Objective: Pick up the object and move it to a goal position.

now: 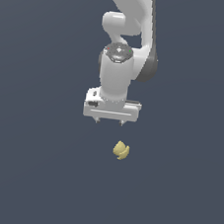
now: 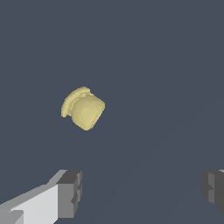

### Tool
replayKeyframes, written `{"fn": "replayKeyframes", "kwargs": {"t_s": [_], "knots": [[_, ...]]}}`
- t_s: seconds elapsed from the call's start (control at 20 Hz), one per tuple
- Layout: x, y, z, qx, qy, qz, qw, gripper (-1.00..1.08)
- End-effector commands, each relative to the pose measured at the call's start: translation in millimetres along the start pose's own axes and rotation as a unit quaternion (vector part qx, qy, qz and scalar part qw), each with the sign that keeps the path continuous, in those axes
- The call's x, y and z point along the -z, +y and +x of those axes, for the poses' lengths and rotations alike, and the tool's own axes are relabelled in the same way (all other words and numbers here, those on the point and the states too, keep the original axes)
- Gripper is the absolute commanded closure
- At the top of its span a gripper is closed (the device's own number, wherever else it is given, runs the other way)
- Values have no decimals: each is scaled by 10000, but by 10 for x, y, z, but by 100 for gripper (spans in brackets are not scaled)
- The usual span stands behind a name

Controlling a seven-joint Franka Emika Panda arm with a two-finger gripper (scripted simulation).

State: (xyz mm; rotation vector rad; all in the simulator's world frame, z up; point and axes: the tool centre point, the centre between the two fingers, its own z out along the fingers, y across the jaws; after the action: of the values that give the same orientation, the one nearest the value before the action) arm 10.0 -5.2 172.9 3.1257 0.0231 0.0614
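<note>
The object (image 1: 121, 150) is a small pale-yellow lumpy item with curved lobes, lying on the dark grey surface. In the wrist view the object (image 2: 83, 108) shows as a rounded lump with a ridged rim. My white gripper (image 1: 109, 121) hangs from the arm above and slightly toward the exterior view's left of it, not touching it. The gripper (image 2: 142, 192) is open, its two dark finger pads (image 2: 70, 192) set wide apart with nothing between them. The object lies off to one side of the gap, apart from both fingers.
The white arm (image 1: 124, 46) reaches down from the upper middle of the exterior view. A plain dark grey surface (image 1: 27, 173) spreads around the object on every side.
</note>
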Motion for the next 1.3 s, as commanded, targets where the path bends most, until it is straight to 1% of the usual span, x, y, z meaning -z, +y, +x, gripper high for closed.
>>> {"fn": "replayKeyframes", "kwargs": {"t_s": [0.0, 0.4, 0.75, 1.0, 1.25], "knots": [[0, 0, 0, 0, 0, 0, 10000, -92], [-7, -61, -1, -111, -82, 48, 9999, -92], [-23, -74, 16, -175, -84, 49, 9998, -92], [-79, -118, 69, -385, -94, 54, 9992, -92], [-175, -194, 156, -736, -112, 59, 9972, -92]]}}
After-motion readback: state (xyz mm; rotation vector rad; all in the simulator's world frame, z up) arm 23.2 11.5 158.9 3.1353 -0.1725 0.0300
